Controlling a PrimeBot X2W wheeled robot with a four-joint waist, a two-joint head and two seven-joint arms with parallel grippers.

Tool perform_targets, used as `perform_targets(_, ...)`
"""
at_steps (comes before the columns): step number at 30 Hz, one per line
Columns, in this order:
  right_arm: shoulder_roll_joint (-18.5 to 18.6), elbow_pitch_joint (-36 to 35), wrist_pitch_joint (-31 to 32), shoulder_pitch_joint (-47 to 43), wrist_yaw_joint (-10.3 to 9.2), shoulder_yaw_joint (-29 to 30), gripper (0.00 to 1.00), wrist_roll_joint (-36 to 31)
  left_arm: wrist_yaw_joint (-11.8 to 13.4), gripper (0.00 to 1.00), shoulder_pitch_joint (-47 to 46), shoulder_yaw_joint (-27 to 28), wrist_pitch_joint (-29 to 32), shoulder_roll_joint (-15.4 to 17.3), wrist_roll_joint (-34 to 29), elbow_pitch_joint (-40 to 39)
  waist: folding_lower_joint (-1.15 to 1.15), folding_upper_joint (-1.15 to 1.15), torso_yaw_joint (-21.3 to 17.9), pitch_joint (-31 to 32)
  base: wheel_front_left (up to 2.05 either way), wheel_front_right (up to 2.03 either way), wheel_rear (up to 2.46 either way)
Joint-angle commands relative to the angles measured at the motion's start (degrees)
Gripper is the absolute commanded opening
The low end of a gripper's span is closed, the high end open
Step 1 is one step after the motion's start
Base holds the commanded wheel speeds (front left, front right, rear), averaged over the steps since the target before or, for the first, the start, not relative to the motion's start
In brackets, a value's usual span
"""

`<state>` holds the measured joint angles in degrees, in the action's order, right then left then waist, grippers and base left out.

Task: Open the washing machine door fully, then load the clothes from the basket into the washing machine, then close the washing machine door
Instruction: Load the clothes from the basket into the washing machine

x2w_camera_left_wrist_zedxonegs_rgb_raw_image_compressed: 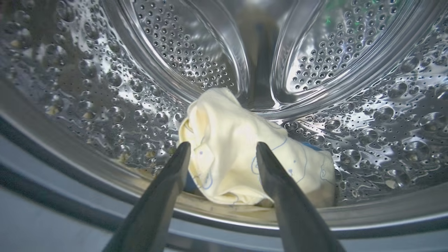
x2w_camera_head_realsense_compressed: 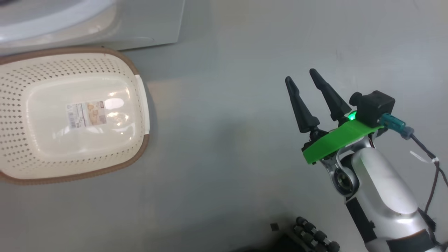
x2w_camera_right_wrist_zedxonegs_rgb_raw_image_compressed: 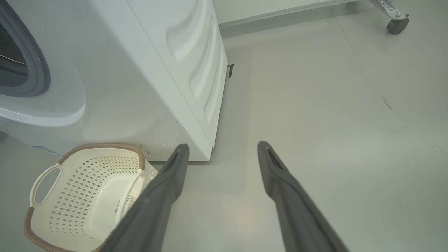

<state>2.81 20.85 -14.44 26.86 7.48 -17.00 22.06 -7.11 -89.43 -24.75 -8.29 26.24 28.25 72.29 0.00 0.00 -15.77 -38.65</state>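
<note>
Okay, head cam first: the basket (x2w_camera_head_realsense_compressed: 21, 87) sits on the grey floor (x2w_camera_head_realsense_compressed: 227, 140) at the left, just in front of the washing machine (x2w_camera_head_realsense_compressed: 150, 24), with the label sticker (x2w_camera_head_realsense_compressed: 86, 114) on its bottom in plain sight. Over on the right, my right claw (x2w_camera_head_realsense_compressed: 301, 76) hangs above the floor, fingers spread, gripping nothing.

Left wrist cam: my left claw (x2w_camera_left_wrist_zedxonegs_rgb_raw_image_compressed: 223, 145) reaches into the steel drum (x2w_camera_left_wrist_zedxonegs_rgb_raw_image_compressed: 367, 122), fingers apart, released. The clothes (x2w_camera_left_wrist_zedxonegs_rgb_raw_image_compressed: 224, 119), a cream-yellow bundle with blue outlines, lie on the drum's bottom near its front lip, right past my fingertips. Can't tell if I'm touching them.

Right wrist cam: same spread fingers over floor, the washer's white side up left, the basket at lower left by its front, and a caster wheel (x2w_camera_right_wrist_zedxonegs_rgb_raw_image_compressed: 397, 24) at top right.
</note>
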Motion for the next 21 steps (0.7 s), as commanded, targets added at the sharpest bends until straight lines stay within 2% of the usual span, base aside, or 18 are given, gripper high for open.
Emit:
perform_targets(1, 0.1, -0.9, -0.6, -2.5, 0.01, -0.6, 1.0, -0.6, -0.3, 1.0, 0.8, -0.1, -0.9, 2.1, 0.8, -1.6, 0.0, 0.0, 1.7, 3.2, 0.0, 0.0, 0.0)
perform_targets(4, 0.1, -0.5, -0.6, -3.0, 0.01, -0.2, 1.0, -1.1, -0.3, 1.0, 4.0, -0.9, -1.6, 1.6, 2.4, -3.2, 0.0, 0.0, 2.4, 5.2, 0.0, 0.0, 0.0)
perform_targets(8, 0.1, 0.4, -0.6, -4.5, 0.01, 1.0, 1.0, -1.7, -0.4, 1.0, 11.9, -3.0, -2.3, 1.8, 7.9, -8.7, 0.0, 0.0, 3.8, 9.8, 0.0, 0.0, 0.0)
perform_targets(16, 0.1, 1.7, -0.6, -7.8, 0.01, 3.4, 1.0, -1.9, -0.4, 1.0, 28.6, -8.7, -4.3, 5.5, 20.0, -24.0, 0.0, 0.0, 6.7, 19.7, 0.0, 0.0, 0.0)
perform_targets(21, 0.1, 1.7, -0.6, -10.6, 0.01, 5.0, 1.0, -2.2, -0.4, 1.0, 38.6, -10.0, -5.9, 7.6, 23.6, -31.4, 0.0, 0.0, 8.5, 25.8, 0.0, 0.0, 0.0)
